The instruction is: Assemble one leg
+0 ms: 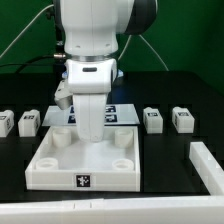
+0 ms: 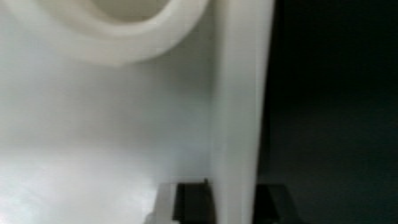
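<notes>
Four small white legs with tags lie on the black table: two at the exterior view's left (image 1: 29, 122), (image 1: 5, 123) and two at the right (image 1: 152, 120), (image 1: 182, 120). None is held. The large white square tray-like piece (image 1: 60, 175) with round corner sockets lies in front. My gripper (image 1: 90, 135) is lowered at its back part. In the wrist view the gripper (image 2: 237, 192) has one dark finger (image 2: 192, 200) on each side of the piece's upright wall (image 2: 238, 100), closed against it. A round socket (image 2: 143, 25) shows beside the wall.
The marker board (image 1: 124, 113) lies behind the tray-like piece, partly hidden by the arm. A white L-shaped bar (image 1: 207, 166) stands at the exterior view's right front. A green wall closes off the back.
</notes>
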`<state>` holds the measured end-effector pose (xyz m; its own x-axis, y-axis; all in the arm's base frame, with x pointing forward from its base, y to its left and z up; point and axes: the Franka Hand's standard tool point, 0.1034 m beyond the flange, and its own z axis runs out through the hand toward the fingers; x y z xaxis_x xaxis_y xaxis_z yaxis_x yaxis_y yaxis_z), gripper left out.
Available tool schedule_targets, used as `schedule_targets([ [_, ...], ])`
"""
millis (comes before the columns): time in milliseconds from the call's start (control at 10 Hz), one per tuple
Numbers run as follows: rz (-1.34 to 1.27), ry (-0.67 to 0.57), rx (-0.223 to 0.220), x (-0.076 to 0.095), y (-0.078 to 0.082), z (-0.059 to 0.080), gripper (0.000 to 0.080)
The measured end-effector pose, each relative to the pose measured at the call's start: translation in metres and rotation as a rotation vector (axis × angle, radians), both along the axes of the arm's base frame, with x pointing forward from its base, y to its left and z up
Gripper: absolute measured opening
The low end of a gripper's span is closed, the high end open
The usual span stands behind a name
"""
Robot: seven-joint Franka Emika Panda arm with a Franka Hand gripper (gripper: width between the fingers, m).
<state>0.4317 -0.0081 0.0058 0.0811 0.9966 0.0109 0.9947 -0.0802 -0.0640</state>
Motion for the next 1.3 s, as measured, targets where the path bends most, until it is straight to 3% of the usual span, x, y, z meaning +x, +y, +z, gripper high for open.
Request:
schedule_targets([
  [500, 0.011, -0.002, 0.001, 0.001, 0.001, 0.000, 0.0057],
  [600, 0.046, -0.012, 0.007, 0.009, 0.007, 0.001, 0.0057],
  [1000, 0.073, -0.056, 0.054, 0.046, 0.075, 0.003, 0.0057],
  [1300, 0.031, -0.020, 0.047, 0.063, 0.081, -0.001, 0.0057],
])
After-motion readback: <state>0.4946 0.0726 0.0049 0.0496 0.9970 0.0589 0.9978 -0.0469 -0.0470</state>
